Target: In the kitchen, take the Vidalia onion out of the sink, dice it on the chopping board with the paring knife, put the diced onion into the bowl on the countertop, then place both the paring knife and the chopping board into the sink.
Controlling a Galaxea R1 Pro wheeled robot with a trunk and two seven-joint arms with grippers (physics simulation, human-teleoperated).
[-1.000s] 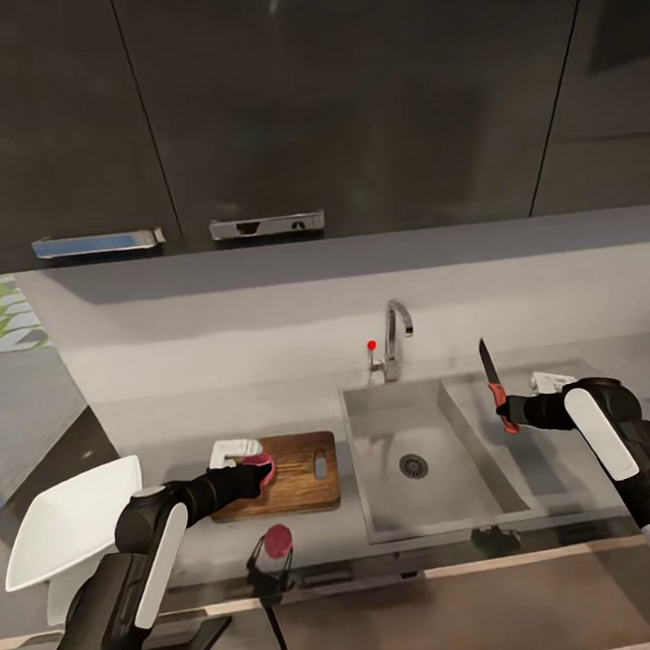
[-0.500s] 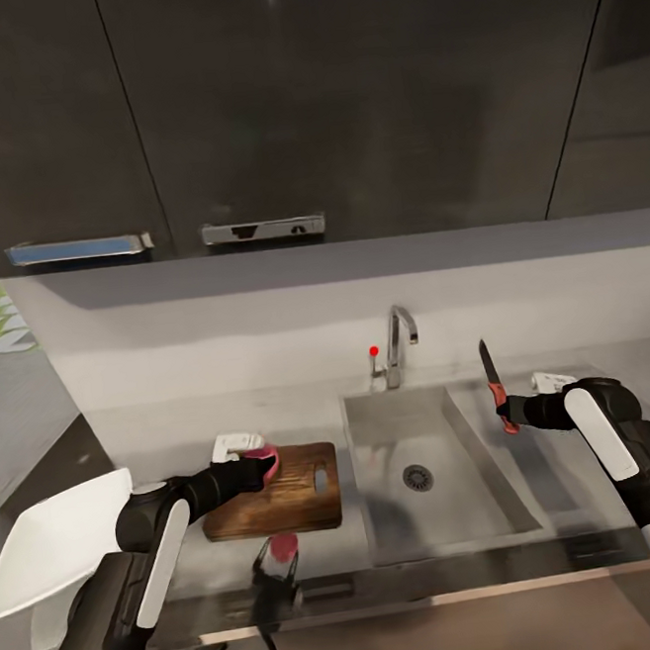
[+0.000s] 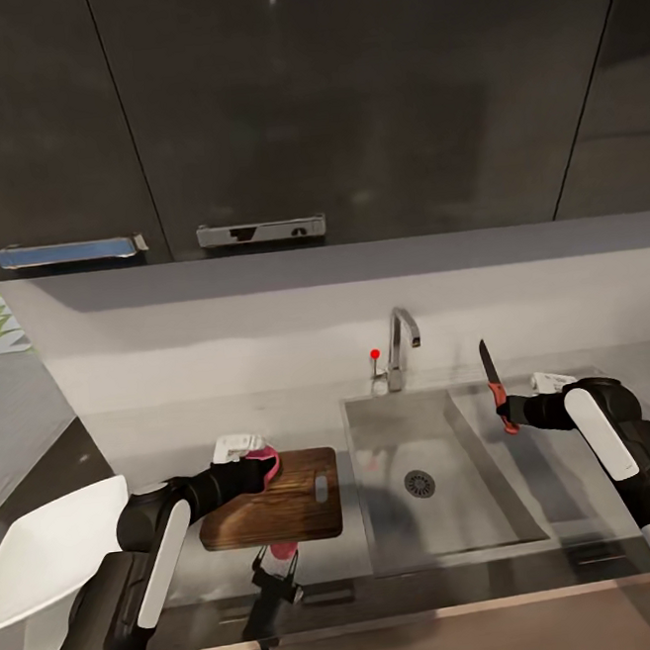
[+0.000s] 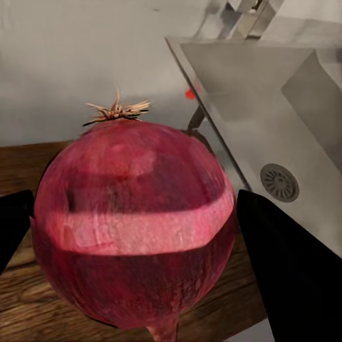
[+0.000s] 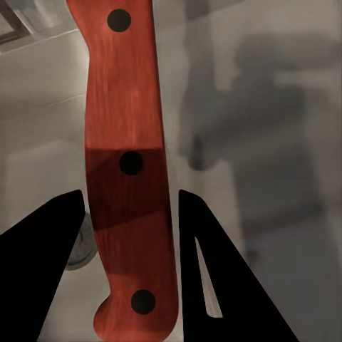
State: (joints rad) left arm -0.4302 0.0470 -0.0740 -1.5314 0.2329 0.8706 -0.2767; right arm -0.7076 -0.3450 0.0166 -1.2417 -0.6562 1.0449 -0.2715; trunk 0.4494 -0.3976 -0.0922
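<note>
The Vidalia onion [image 3: 263,465], red-skinned and whole, is clamped in the left tool [image 3: 254,463] over the far-left corner of the chopping board [image 3: 275,499]; whether it touches the wood cannot be told. In the left wrist view the onion [image 4: 134,228] sits between both fingers [image 4: 288,263]. The board lies on the countertop [image 3: 156,431] just beside the sink [image 3: 434,474]. The right tool [image 3: 512,412] is clamped on the paring knife [image 3: 494,386], blade up, above the draining part. Compared with the frames a second earlier, the whole view has shifted: the camera has moved, and both arms keep their poses. Judgement: the onion is out of the sink; release onto the board comes next, dicing not yet begun. The bowl [image 3: 49,550] waits at the near left.
</note>
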